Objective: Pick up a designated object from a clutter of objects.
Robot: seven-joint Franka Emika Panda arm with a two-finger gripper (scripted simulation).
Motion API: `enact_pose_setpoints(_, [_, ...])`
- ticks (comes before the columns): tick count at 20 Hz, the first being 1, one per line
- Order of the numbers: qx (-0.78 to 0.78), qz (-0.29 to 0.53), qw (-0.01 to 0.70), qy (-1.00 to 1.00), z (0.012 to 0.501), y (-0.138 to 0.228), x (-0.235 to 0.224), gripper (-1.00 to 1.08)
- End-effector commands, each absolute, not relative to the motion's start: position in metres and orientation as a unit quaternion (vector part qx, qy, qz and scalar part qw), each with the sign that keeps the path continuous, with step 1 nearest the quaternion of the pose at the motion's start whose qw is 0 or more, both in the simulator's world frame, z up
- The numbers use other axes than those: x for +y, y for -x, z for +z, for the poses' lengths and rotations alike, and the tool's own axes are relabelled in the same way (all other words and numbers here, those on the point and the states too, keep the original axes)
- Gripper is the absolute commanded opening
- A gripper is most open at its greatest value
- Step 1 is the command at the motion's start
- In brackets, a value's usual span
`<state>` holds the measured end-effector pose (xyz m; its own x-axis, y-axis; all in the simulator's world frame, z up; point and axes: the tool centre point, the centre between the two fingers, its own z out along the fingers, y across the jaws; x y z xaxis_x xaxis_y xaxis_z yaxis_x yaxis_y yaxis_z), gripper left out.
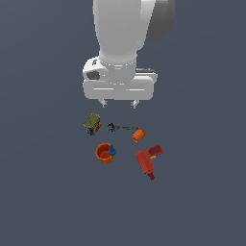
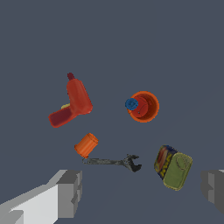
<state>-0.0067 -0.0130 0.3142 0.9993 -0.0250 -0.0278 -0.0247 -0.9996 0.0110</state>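
A: Reaching for the small orange cylinder comes next; the gripper hangs above the clutter, jaws spread and empty.

B: Where does it lie?

A: Tipped on its side, touching the thin dark wrench, near the red drill. Ribbed, round: I'd centre the jaws across its curved wall.
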Motion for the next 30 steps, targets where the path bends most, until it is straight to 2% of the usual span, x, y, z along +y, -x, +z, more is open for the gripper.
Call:
enact_pose_setpoints(1, [-0.012,-0.014,0.005,-1.000,0.314,0.007,-0.013,1.00])
enact_pose_setpoints(20, [0.005,-0.036,0.007,-0.999,0.289,0.014,0.003,1.00])
enact_pose_setpoints(30, [-0.052,-0.029,0.009,-0.998,0.251,0.013,0.017,1.00])
